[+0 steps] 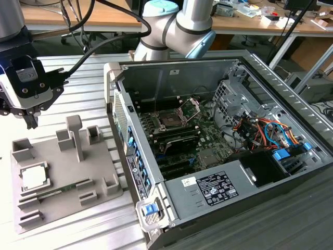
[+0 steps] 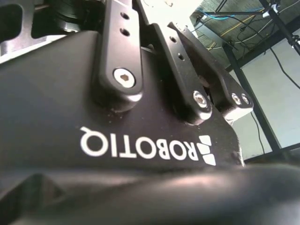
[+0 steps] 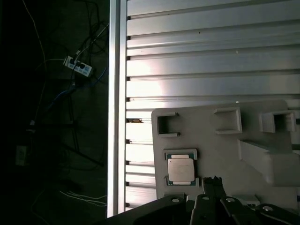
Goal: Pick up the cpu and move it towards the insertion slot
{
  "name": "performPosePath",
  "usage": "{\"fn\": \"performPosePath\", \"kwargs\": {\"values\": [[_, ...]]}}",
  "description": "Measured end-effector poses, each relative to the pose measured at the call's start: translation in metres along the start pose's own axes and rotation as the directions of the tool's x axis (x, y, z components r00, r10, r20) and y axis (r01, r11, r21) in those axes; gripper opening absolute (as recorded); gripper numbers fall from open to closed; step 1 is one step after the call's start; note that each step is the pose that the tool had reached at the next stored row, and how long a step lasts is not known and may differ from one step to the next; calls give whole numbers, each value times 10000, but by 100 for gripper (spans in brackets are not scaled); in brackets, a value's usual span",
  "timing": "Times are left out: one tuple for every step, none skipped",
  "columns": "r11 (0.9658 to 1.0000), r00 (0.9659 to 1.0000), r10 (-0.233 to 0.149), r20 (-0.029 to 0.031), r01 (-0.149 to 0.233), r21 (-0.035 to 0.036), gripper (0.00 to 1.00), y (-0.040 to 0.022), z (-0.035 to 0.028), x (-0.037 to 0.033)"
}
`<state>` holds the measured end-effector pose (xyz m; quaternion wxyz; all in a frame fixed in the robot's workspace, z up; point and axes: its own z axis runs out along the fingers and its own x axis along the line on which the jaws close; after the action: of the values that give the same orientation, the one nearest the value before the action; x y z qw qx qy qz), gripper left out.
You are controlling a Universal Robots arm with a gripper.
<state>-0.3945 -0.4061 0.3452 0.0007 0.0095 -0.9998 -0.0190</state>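
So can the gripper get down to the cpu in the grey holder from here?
Probably yes. The gripper hangs above the grey holder, the cpu lies uncovered in its square rim, and the upright posts stand off to the side of it.

Exterior view: I see bright, even light on the ribbed silver aluminium tabletop (image 1: 88, 94), with soft shadows.
First wrist view: white glare streaks that tabletop (image 3: 211, 56); beyond its edge, near-black.
Second wrist view: dim foreground, bright backdrop.
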Motion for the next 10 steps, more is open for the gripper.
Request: {"fn": "performPosePath", "kwargs": {"values": [[10000, 10000, 0, 1, 0, -1, 11, 0, 5, 1], [10000, 10000, 0, 1, 0, -1, 11, 0, 9, 2], [10000, 10000, 0, 1, 0, -1, 11, 0, 11, 2], [10000, 10000, 0, 1, 0, -1, 11, -1, 13, 3], [10000, 10000, 0, 1, 0, -1, 11, -1, 15, 3], [10000, 10000, 0, 1, 0, 0, 11, -1, 17, 3], [10000, 10000, 0, 1, 0, -1, 11, -1, 20, 4], [10000, 10000, 0, 1, 0, -1, 11, -1, 23, 4], [10000, 10000, 0, 1, 0, -1, 11, -1, 25, 5], [10000, 10000, 0, 1, 0, -1, 11, -1, 27, 5]]}}
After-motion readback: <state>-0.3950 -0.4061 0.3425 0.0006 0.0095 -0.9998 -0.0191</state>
